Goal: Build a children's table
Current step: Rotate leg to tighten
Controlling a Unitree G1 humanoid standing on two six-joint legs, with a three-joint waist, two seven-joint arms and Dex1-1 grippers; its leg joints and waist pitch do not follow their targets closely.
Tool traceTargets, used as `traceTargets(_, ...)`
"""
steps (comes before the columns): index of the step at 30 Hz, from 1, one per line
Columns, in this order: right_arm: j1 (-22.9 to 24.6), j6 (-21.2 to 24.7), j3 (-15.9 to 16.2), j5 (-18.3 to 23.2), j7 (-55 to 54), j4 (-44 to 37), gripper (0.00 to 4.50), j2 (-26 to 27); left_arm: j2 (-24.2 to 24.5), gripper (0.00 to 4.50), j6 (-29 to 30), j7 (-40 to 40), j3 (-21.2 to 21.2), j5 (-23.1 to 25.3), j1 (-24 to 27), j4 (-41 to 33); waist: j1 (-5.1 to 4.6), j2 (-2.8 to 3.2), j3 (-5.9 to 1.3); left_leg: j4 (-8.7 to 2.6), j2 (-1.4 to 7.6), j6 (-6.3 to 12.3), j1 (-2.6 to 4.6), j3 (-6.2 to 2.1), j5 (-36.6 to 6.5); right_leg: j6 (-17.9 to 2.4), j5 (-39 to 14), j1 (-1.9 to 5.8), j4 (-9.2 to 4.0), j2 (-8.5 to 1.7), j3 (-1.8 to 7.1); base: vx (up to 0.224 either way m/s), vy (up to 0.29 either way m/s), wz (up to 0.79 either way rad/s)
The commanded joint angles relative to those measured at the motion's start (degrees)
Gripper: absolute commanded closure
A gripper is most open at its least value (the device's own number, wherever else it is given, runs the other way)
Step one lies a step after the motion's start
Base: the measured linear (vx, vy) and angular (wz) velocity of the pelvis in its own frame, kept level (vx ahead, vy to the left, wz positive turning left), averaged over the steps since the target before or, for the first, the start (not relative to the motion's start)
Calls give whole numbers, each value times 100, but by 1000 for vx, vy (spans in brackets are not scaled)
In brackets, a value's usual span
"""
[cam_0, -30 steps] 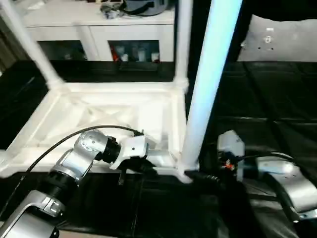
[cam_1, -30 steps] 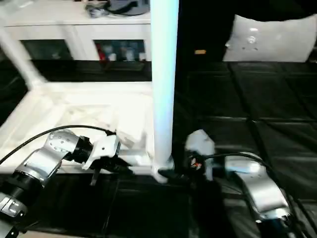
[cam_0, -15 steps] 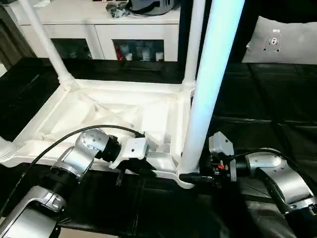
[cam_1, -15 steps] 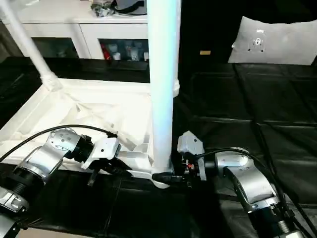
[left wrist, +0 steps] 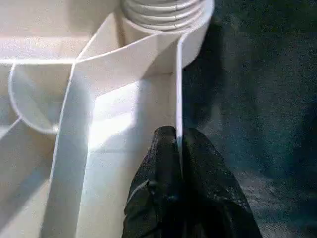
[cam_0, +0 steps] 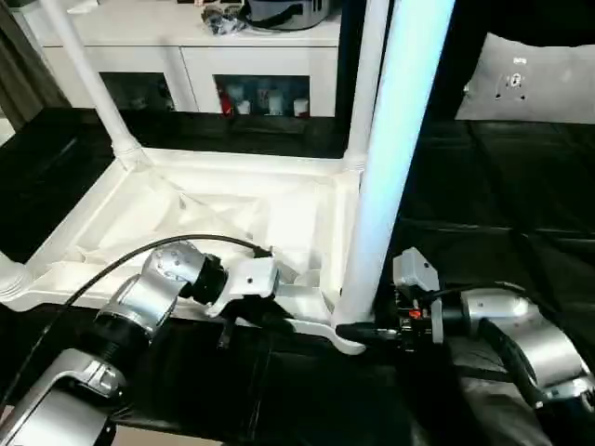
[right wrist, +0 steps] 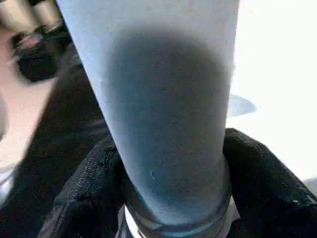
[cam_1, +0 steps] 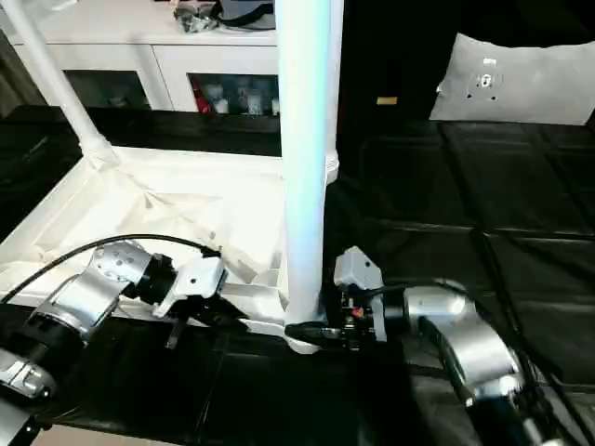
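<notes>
Table top [cam_0: 214, 218], smooth white plastic, lies upside down on the black quilted mat [cam_0: 493, 186] before a cabinet [cam_0: 186, 56], round legs rising from its corner sockets. Left gripper [left wrist: 179, 148] is clenched on the thin rim [left wrist: 177, 89]. Right gripper [right wrist: 173, 198] seems to clasp the near leg [right wrist: 163, 99] at its base.

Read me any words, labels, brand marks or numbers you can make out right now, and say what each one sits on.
No text can be read.
White plastic square tabletop and round white legs: no markings.
Grey-white cushion: a small round emblem, too blurred to read.
Small yellowish tag on the dark background: too small to read.
Items behind the white cabinet's glass doors: colours only, nothing legible.
</notes>
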Motion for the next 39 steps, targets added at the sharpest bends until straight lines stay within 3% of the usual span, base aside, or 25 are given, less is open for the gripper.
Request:
traceTargets(1,109,276,208,-63,-752,-85,185,476,-447,450,639,865,146,-31,65,-387,-66,-98,-276,-466,387,81,71,-143,-1234,-1153,-1729,197,-486,-533,285,0,0,0)
traceTargets(3,161,394,159,-168,-1231,-47,185,761,-662,450,989,1203,247,-79,122,-603,-126,-86,-245,-496,363,-26,88,-161,-1478,-1025,-2218,169,-547,-524,275,0,0,0)
traceTargets(4,192,536,69,-232,-1738,10,185,1101,-893,450,1308,1566,314,-57,173,-797,-176,-118,-249,-514,356,-78,78,-177,-1545,-962,-2332,171,-557,-520,271,0,0,0)
traceTargets(7,189,644,-67,-324,-2353,100,185,1504,-1156,450,1611,1989,356,38,225,-976,-308,-103,-256,-523,340,-113,71,-191,-1621,-919,-2250,159,-574,-512,277,0,0,0)
traceTargets(12,0,666,-344,-526,-3523,465,185,2223,-1842,450,2112,3150,539,248,225,-1134,-402,-112,-247,-501,312,-50,73,-181,-1649,-912,-2318,137,-618,-504,284,0,0,0)
traceTargets(13,-92,620,-366,-647,-3810,598,185,2365,-2063,450,2254,3527,589,339,214,-1179,-399,-65,-252,-503,310,-47,71,-193,-1627,-879,-2310,145,-615,-504,282,0,0,0)
traceTargets(16,-161,584,-364,-733,-3967,693,185,2434,-2213,450,2329,3787,618,415,202,-1203,-425,-93,-267,-506,308,-5,43,-188,-1538,-891,-1925,163,-602,-481,290,0,0,0)
traceTargets(20,-310,517,-493,-984,-4449,904,185,2635,-2449,450,2541,3981,428,597,241,-1460,-421,-83,-303,-481,302,108,8,-173,-1200,-989,-1393,198,-561,-484,297,0,0,0)
traceTargets(21,-311,494,-542,-978,-4478,909,115,2648,-2428,450,2545,3948,399,605,251,-1495,-409,-64,-307,-468,301,154,11,-167,-1137,-994,-1290,195,-564,-487,296,0,0,0)
traceTargets(24,-264,340,-702,-911,-4453,850,107,2621,-2264,450,2525,3792,379,609,284,-1554,-407,-66,-323,-455,297,250,-13,-162,-949,-1065,-912,220,-529,-477,287,0,0,0)
traceTargets(27,-222,201,-804,-832,-4368,768,67,2540,-2043,450,2454,3589,405,581,347,-1611,-411,-31,-314,-470,312,258,-4,-169,-1020,-1104,-925,222,-533,-473,275,0,0,0)
traceTargets(32,-5,-80,-1010,-595,-3899,409,18,2180,-1501,450,2123,3011,416,513,455,-1551,-427,-36,-303,-476,315,271,-8,-166,-1107,-1106,-975,229,-538,-473,280,0,0,0)
traceTargets(39,337,-761,-1018,-496,-2461,52,4,1027,-636,450,1307,1922,305,403,428,-1197,-378,-18,-322,-436,332,466,-17,-151,-885,-1234,-488,225,-481,-479,264,0,0,0)
